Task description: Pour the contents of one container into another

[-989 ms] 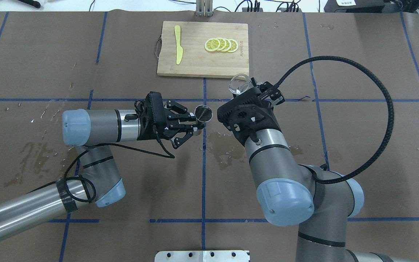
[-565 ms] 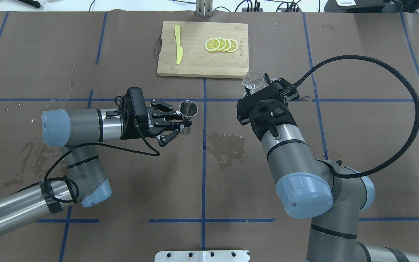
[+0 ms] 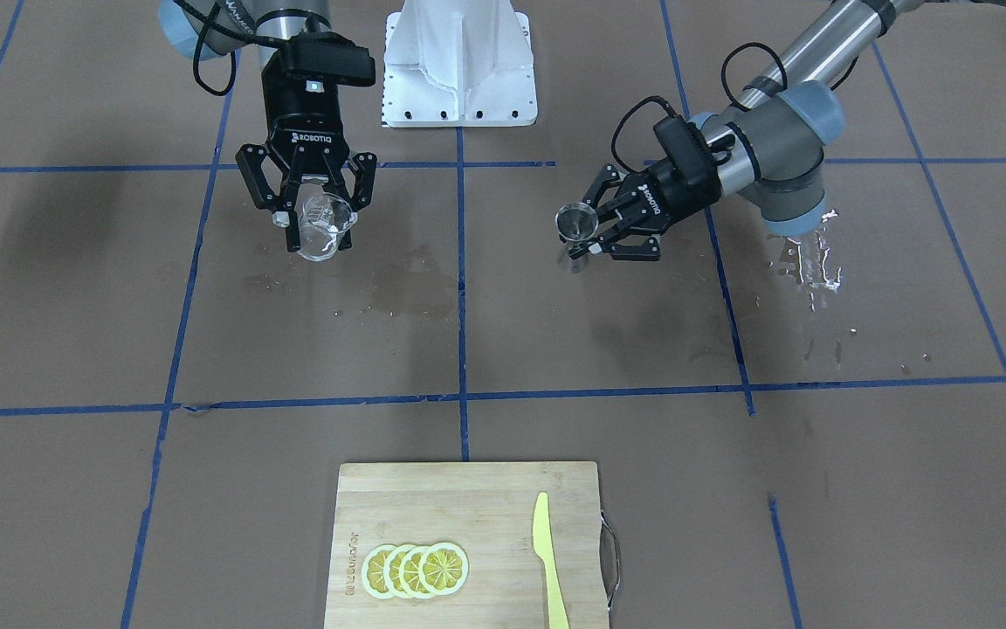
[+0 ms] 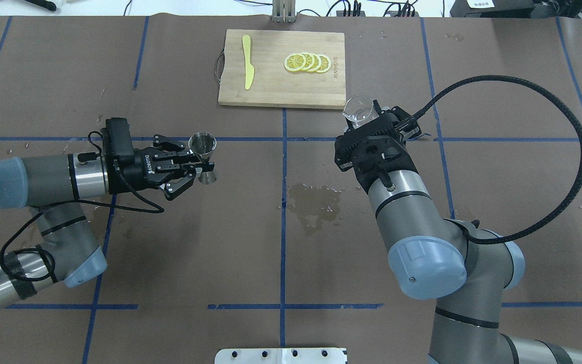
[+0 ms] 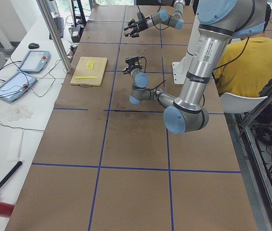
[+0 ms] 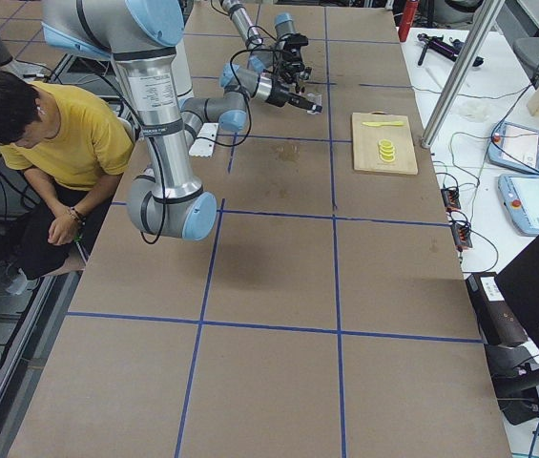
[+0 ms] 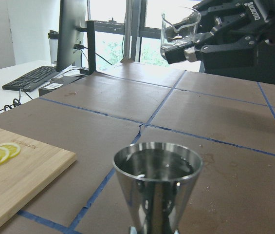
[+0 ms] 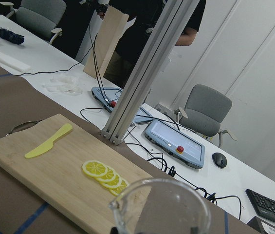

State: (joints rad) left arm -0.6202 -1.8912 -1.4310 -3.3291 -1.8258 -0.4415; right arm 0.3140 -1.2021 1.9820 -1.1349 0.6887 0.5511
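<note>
Pulled well apart since a second ago: left arm (image 4: pixel 48 174) drawn back toward the left edge of the bench (image 4: pixel 195 242), right arm (image 4: pixel 402 197) eased slightly toward the right edge, with a wide gap now open over the wet patch (image 4: pixel 316 202) at bench centre. Right jaws closed round the clear beaker (image 4: pixel 359 111), held aloft just off the cutting board's (image 4: pixel 276 81) near right corner, apparently empty. Left jaws clamped on the narrow waist of the steel jigger (image 4: pixel 203 143), upright above the bench, seemingly holding liquid. Probably poured already, with setting down left. Risks from here: slopping the jigger through a jerky descent or a pivot at that slim waist; toppling either vessel by letting go before firm contact with the bench.
</note>
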